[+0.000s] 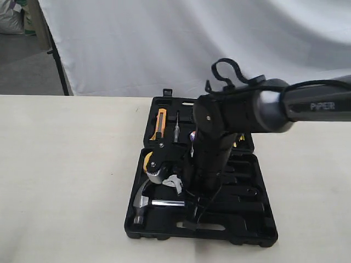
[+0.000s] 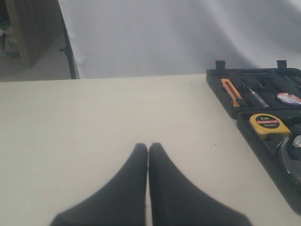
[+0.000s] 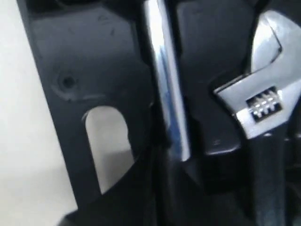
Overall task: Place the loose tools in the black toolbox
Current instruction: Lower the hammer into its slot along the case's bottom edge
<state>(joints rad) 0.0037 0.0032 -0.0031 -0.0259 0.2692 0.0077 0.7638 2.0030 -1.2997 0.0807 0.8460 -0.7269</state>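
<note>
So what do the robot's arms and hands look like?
The right arm is a dark grey tube marked PIPER in pale letters, with black cables looping above its black wrist. The left hand has two black fingers tapering to rounded tips.

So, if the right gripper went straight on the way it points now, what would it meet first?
Probably the shiny steel shaft of the claw hammer, lying in the black plastic toolbox just ahead of the right gripper. Depth is unclear; it may touch already.
</note>
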